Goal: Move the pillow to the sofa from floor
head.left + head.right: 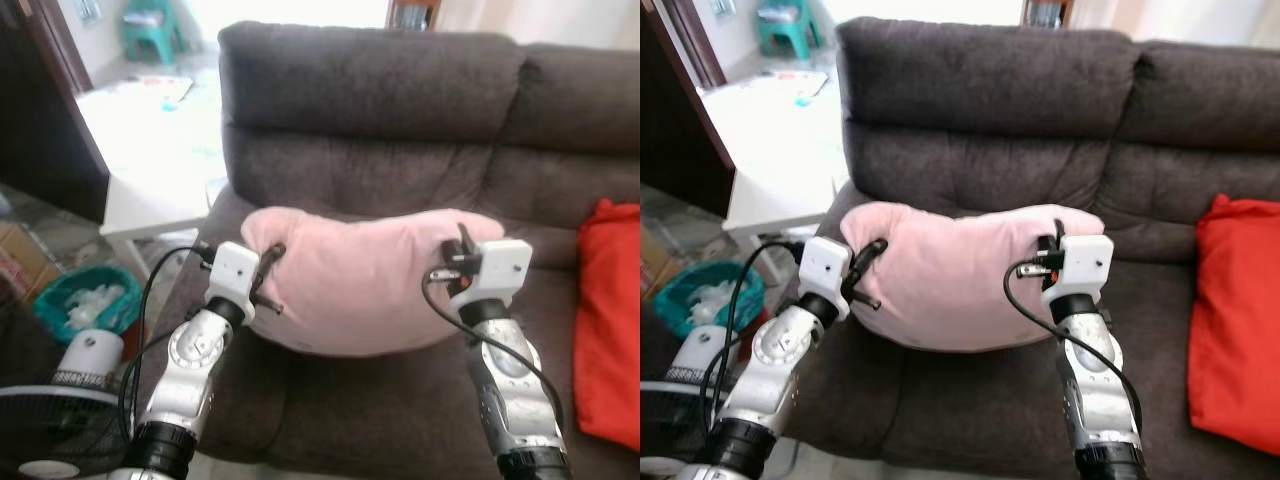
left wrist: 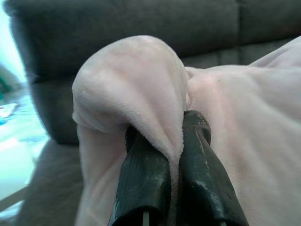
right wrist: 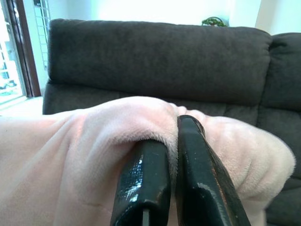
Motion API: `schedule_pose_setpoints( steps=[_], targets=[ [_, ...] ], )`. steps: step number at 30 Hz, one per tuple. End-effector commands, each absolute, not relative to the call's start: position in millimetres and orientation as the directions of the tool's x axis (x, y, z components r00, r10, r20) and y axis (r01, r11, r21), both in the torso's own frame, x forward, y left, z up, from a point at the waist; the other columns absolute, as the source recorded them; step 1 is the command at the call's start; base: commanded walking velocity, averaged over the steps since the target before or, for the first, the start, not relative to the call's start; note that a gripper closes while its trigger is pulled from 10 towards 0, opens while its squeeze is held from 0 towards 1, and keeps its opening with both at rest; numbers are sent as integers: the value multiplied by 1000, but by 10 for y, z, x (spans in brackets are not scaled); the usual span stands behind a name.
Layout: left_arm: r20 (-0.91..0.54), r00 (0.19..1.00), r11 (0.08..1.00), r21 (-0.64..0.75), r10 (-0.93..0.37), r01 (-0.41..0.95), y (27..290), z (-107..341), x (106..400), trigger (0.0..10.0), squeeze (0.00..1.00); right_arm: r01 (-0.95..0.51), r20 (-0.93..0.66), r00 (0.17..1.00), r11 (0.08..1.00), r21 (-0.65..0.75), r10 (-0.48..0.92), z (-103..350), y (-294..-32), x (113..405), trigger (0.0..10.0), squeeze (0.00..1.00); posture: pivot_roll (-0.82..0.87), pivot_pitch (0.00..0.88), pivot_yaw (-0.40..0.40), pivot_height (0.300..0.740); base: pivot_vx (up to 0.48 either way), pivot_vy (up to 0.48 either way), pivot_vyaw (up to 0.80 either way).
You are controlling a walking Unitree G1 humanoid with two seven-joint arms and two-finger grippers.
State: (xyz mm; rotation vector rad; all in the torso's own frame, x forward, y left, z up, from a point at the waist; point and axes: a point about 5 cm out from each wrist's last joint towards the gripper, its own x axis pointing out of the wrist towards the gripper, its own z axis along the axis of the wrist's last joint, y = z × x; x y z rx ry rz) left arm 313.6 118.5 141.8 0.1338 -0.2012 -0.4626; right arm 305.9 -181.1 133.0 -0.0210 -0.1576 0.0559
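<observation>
1. My left gripper pinches the pink pillow at one end; my right gripper pinches the other.
2. The pillow hangs crosswise between them, its long axis along the sofa.
3. The seat lies directly below, so I judge lowering comes next.

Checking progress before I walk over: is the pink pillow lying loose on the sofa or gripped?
Gripped. The left gripper and right gripper each pinch a fold of the pink pillow over the sofa seat.
</observation>
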Motion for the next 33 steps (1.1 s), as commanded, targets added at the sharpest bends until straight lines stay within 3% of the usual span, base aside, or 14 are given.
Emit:
schedule_pose_setpoints(
  steps=[1,4,8,18,22,33],
  targets=[
    [202,794,818,184,-574,545,982,1611,3106,10000,0,-99,252,962,994,-41,106,1577,-1706,3119,10000,0,62,36,-44,740,0,0,0],
    [144,729,743,172,-669,647,907,1624,3053,10000,0,-92,255,962,995,-50,101,1604,-1719,3159,10000,0,64,30,-44,740,0,0,0],
    [92,706,708,188,-703,681,900,1595,3025,10000,0,-103,251,961,993,-51,113,1621,-1705,3183,10000,0,66,29,-43,740,0,0,0],
    [-72,650,636,148,-757,757,957,1372,2906,10000,0,-315,138,931,935,-162,338,1582,-1449,3203,10000,0,71,27,-48,740,0,0,0],
    [-130,631,617,137,-765,775,993,1302,2854,10000,0,-456,85,873,866,-205,480,1572,-1296,3144,10000,0,72,29,-51,740,0,0,0],
    [-199,614,595,155,-764,789,1017,1209,2830,10000,0,-471,75,868,862,-189,491,1572,-1302,3144,10000,0,69,33,-54,740,0,0,0]
  ],
)
